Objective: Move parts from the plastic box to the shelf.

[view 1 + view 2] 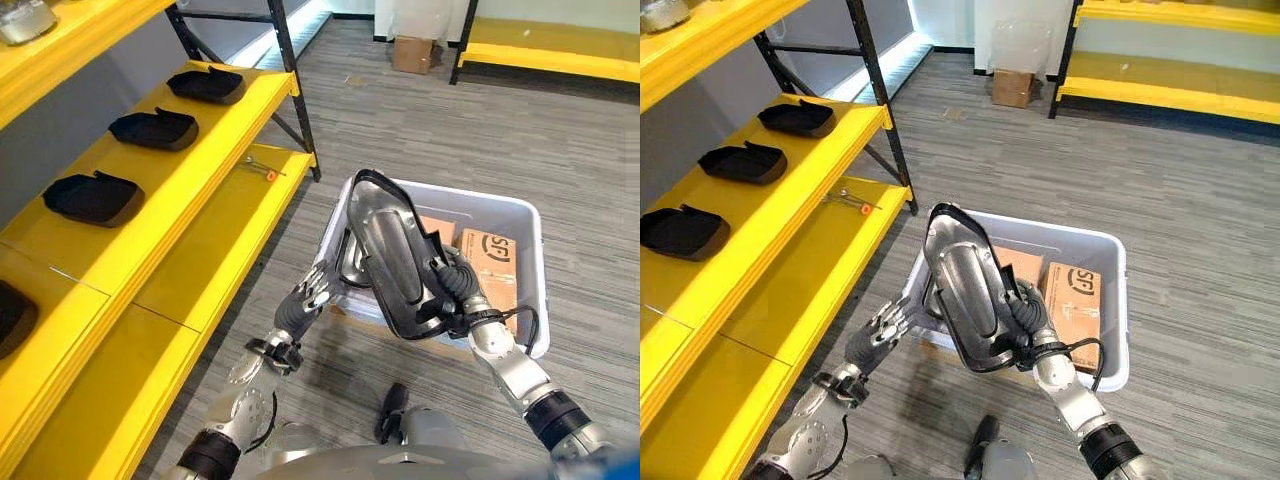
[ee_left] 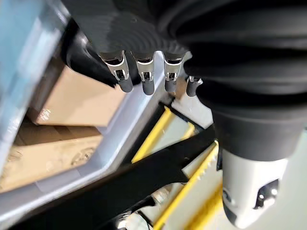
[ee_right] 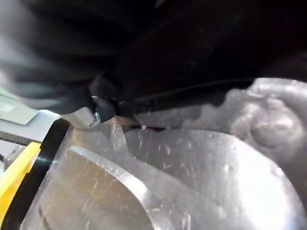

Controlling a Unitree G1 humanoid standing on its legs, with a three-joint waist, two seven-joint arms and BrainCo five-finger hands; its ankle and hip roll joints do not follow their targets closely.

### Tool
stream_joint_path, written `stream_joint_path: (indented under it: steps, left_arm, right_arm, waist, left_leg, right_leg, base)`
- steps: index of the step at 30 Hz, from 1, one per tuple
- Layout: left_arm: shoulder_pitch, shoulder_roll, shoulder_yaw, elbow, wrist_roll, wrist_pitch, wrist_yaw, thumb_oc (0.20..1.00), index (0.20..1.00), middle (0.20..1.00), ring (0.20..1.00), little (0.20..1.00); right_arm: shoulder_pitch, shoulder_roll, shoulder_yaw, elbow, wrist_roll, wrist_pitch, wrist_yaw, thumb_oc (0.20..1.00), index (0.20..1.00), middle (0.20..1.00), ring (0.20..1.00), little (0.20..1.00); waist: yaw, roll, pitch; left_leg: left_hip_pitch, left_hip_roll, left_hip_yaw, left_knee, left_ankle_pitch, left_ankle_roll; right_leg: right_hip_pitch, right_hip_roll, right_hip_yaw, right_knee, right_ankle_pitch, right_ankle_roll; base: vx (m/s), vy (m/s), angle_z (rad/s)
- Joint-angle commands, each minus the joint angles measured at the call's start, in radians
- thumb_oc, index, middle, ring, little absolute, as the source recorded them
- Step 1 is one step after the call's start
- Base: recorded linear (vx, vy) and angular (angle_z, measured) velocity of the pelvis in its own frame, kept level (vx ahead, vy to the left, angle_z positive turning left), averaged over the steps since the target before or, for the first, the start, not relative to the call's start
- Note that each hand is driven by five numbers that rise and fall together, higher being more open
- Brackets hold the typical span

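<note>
Part (image 1: pixel 392 255), a long silver shell with a black rim, stands tilted above the near-left corner of the box (image 1: pixel 528 262), its narrow end up and its broad end low. Right robot hand (image 1: pixel 455 290) is clamped on it, fingers curled round the black edge on the side toward the box's middle; the right wrist view shows the scratched silver face (image 3: pixel 192 182) up close under the dark cover. Left robot hand (image 1: pixel 313 292) reaches in from the lower left with its fingers straight and apart, the tips at the outer wall of the box just beside the part's lower edge (whether they touch the part, I cannot tell). In the left wrist view those fingers (image 2: pixel 123 76) hang loose over the grey rim, with cardboard seen inside it.

The box is grey plastic and sits on the striped grey floor (image 1: pixel 450 130). Inside it lie brown cartons (image 1: pixel 490 262), flat against the far-right side.

To the left runs a yellow shelf (image 1: pixel 190 170) on a black frame. Four black parts lie in a row on its middle level, well apart from one another: one (image 1: pixel 207 84) far, one (image 1: pixel 153 129) in the middle, one (image 1: pixel 92 198) nearer, one nearest. On the lower level, near its far end, lies a small tool (image 1: pixel 262 168) with an orange tip. A cardboard carton (image 1: pixel 412 53) stands on the floor far off, beside a second yellow shelf (image 1: pixel 560 45).
</note>
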Motion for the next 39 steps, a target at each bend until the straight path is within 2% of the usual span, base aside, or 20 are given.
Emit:
stream_joint_path:
  steps: [1,3,7,11,12,16,20,21,22,23,24,25,26,27,28,29,35,37,38,39]
  left_arm:
    - [0.072,0.02,0.083,-0.114,0.009,-0.059,0.023,1.0,1.0,1.0,1.0,1.0]
    - [0.072,0.039,0.087,-0.112,0.044,-0.072,0.042,1.0,1.0,1.0,1.0,1.0]
    - [0.087,0.071,0.09,-0.115,0.095,-0.089,0.071,1.0,1.0,1.0,1.0,1.0]
    - [0.118,0.107,0.11,-0.125,0.126,-0.089,0.131,1.0,1.0,1.0,1.0,1.0]
    - [0.132,0.12,0.126,-0.125,0.137,-0.101,0.148,1.0,1.0,1.0,1.0,1.0]
    - [0.158,0.136,0.15,-0.127,0.145,-0.118,0.128,1.0,1.0,1.0,1.0,1.0]
    - [0.188,0.147,0.167,-0.135,0.137,-0.144,0.083,1.0,1.0,1.0,1.0,1.0]
    - [0.185,0.147,0.17,-0.127,0.147,-0.138,0.058,1.0,1.0,1.0,1.0,1.0]
    - [0.172,0.14,0.161,-0.13,0.136,-0.126,0.028,1.0,1.0,1.0,1.0,1.0]
    - [0.167,0.134,0.154,-0.13,0.131,-0.126,0.03,1.0,1.0,1.0,1.0,1.0]
    - [0.166,0.134,0.154,-0.13,0.131,-0.126,0.03,1.0,1.0,1.0,1.0,1.0]
    - [0.141,0.115,0.127,-0.128,0.142,-0.121,0.044,1.0,1.0,1.0,1.0,1.0]
    - [0.129,0.107,0.11,-0.125,0.15,-0.124,0.045,1.0,1.0,1.0,1.0,1.0]
    - [0.101,0.084,0.064,-0.118,0.171,-0.117,0.026,1.0,1.0,1.0,1.0,1.0]
    - [0.069,0.07,0.039,-0.104,0.161,-0.103,0.006,1.0,1.0,1.0,1.0,1.0]
    - [0.051,0.062,0.028,-0.095,0.15,-0.085,-0.003,1.0,1.0,1.0,1.0,1.0]
    - [0.058,0.064,0.024,-0.079,0.15,-0.074,-0.022,1.0,1.0,1.0,1.0,1.0]
    - [0.055,0.066,0.015,-0.073,0.147,-0.075,-0.033,1.0,1.0,1.0,1.0,1.0]
    - [0.047,0.065,0.01,-0.071,0.149,-0.072,-0.046,1.0,1.0,1.0,1.0,1.0]
    - [0.045,0.064,0.01,-0.07,0.15,-0.072,-0.048,1.0,1.0,1.0,1.0,1.0]
  right_arm:
    - [-0.031,0.006,0.008,-0.059,0.061,-0.083,0.033,0.2,0.2,0.2,0.2,0.2]
    - [-0.027,0.014,0.011,-0.064,0.065,-0.074,0.055,0.2,0.2,0.2,0.2,0.2]
    - [-0.016,0.021,0.021,-0.077,0.066,-0.064,0.088,0.2,0.2,0.2,0.2,0.2]
    - [-0.014,0.022,0.035,-0.1,0.028,-0.067,0.088,0.2,0.2,0.2,0.2,0.2]
    - [-0.024,0.018,0.032,-0.105,0.02,-0.063,0.081,0.2,0.2,0.2,0.2,0.2]
    - [-0.041,0.015,0.022,-0.116,0.02,-0.053,0.064,0.2,0.2,0.2,0.2,0.2]
    - [-0.065,0.036,0.007,-0.12,0.022,-0.037,0.045,0.2,0.2,0.2,0.2,0.2]
    - [-0.063,0.042,-0.007,-0.127,0.038,-0.028,0.048,0.2,0.2,0.2,0.2,0.2]
    - [-0.051,0.029,-0.019,-0.152,0.02,-0.039,0.043,0.2,0.2,0.2,0.2,0.2]
    - [-0.05,0.026,-0.019,-0.154,0.026,-0.042,0.048,0.2,0.2,0.2,0.2,0.2]
    - [-0.05,0.026,-0.019,-0.154,0.027,-0.042,0.048,0.2,0.2,0.2,0.2,0.2]
    - [-0.053,0.017,-0.021,-0.143,0.046,-0.053,0.069,0.2,0.2,0.2,0.2,0.2]
    - [-0.056,0.015,-0.02,-0.132,0.057,-0.062,0.076,0.2,0.2,0.2,0.2,0.2]
    - [-0.053,0.016,-0.021,-0.111,0.059,-0.076,0.067,0.2,0.2,0.2,0.2,0.2]
    - [-0.039,0.016,-0.03,-0.102,0.056,-0.093,0.072,0.2,0.2,0.2,0.2,0.2]
    - [-0.03,0.018,-0.035,-0.098,0.044,-0.102,0.09,0.2,0.2,0.2,0.2,0.2]
    - [-0.021,0.016,-0.018,-0.104,-0.005,-0.13,0.088,0.2,0.2,0.2,0.2,0.2]
    - [-0.02,0.014,-0.005,-0.097,-0.021,-0.139,0.059,0.2,0.2,0.2,0.2,0.2]
    - [-0.022,0.012,-0.002,-0.097,-0.024,-0.135,0.037,0.2,0.2,0.2,0.2,0.2]
    - [-0.022,0.011,-0.001,-0.096,-0.024,-0.135,0.034,0.2,0.2,0.2,0.2,0.2]
  waist:
    - [-0.02,0.032,-0.066]
    - [-0.021,0.048,-0.072]
    - [-0.011,0.055,-0.076]
    - [0.046,0.062,-0.077]
    - [0.075,0.064,-0.075]
    - [0.116,0.06,-0.069]
    - [0.161,0.055,-0.058]
    - [0.153,0.05,-0.056]
    - [0.127,0.029,-0.059]
    - [0.122,0.024,-0.06]
    - [0.122,0.024,-0.059]
    - [0.109,0.005,-0.06]
    - [0.104,-0.004,-0.06]
    - [0.075,-0.016,-0.054]
    - [0.048,-0.019,-0.062]
    - [0.036,-0.013,-0.076]
    - [0.017,0.002,-0.089]
    - [-0.003,0.01,-0.082]
    - [-0.019,0.006,-0.074]
    - [-0.023,0.007,-0.071]
  left_leg:
    - [0.016,0.021,0.041,0.056,-0.066,-0.008]
    - [0.032,-0.017,0.05,-0.003,-0.105,0.019]
    - [0.033,-0.054,0.038,-0.05,-0.138,0.047]
    - [0.024,-0.098,-0.019,-0.107,-0.136,0.067]
    - [0.018,-0.113,-0.043,-0.125,-0.128,0.07]
    - [0.013,-0.134,-0.072,-0.15,-0.12,0.076]
    - [0.015,-0.171,-0.102,-0.186,-0.119,0.096]
    - [0.009,-0.183,-0.134,-0.204,-0.112,0.104]
    - [-0.003,-0.185,-0.162,-0.211,-0.105,0.096]
    - [-0.004,-0.187,-0.165,-0.211,-0.104,0.092]
    - [-0.003,-0.186,-0.165,-0.211,-0.104,0.091]
    - [-0.009,-0.194,-0.167,-0.211,-0.102,0.077]
    - [-0.013,-0.2,-0.168,-0.211,-0.102,0.071]
    - [-0.034,-0.222,-0.199,-0.206,-0.087,0.079]
    - [-0.032,-0.238,-0.225,-0.207,-0.098,0.083]
    - [-0.02,-0.237,-0.23,-0.208,-0.103,0.08]
    - [0.0,-0.256,-0.197,-0.196,-0.128,0.085]
    - [0.004,-0.243,-0.142,-0.149,-0.161,0.077]
    - [-0.007,-0.212,-0.073,-0.1,-0.171,0.071]
    - [-0.011,-0.204,-0.07,-0.079,-0.184,0.068]
  right_leg:
    - [0.076,0.005,0.12,-0.035,-0.005,0.11]
    - [0.066,-0.023,0.11,-0.01,0.001,0.132]
    - [0.064,-0.052,0.108,0.007,0.013,0.16]
    - [0.063,-0.084,0.087,0.034,0.025,0.204]
    - [0.064,-0.102,0.067,0.044,0.038,0.217]
    - [0.068,-0.131,0.041,0.041,0.074,0.231]
    - [0.051,-0.203,0.029,0.095,0.141,0.264]
    - [0.046,-0.158,0.09,0.127,0.103,0.259]
    - [0.069,-0.02,0.158,0.085,0.017,0.229]
    - [0.076,0.007,0.168,0.066,0.003,0.218]
    - [0.079,0.008,0.167,0.063,0.004,0.217]
    - [0.111,0.069,0.189,-0.022,0.0,0.192]
    - [0.126,0.091,0.204,-0.073,0.015,0.186]
    - [0.123,0.146,0.312,-0.147,0.058,0.158]
    - [0.129,0.159,0.362,-0.18,0.07,0.155]
    - [0.129,0.144,0.361,-0.185,0.08,0.163]
    - [0.126,0.133,0.357,-0.188,0.083,0.171]
    - [0.125,0.119,0.338,-0.174,0.067,0.179]
    - [0.122,0.099,0.314,-0.168,0.067,0.175]
    - [0.124,0.098,0.31,-0.165,0.062,0.176]
  base:
    - [-0.11,0.503,1.15]
    - [-0.11,0.602,0.55]
    - [-0.07,0.372,0.51]
    - [-0.15,0.474,0.55]
    - [-0.18,0.441,0.47]
    - [-0.14,0.319,0.57]
    - [-0.16,0.313,0.67]
    - [-0.07,0.182,0.61]
    - [-0.02,0.088,0.67]
    - [0.01,0.002,1.36]
    - [0.04,-0.019,1.96]
    - [0.07,-0.043,1.72]
    - [0.1,-0.089,0.64]
    - [0.12,-0.119,0.1]
    - [0.16,-0.153,0.6]
    - [0.16,-0.135,0.64]
    - [0.07,-0.078,0.36]
    - [0.03,-0.008,0.3]
    - [0.01,0.017,0.37]
    - [-0.06,0.01,0.46]
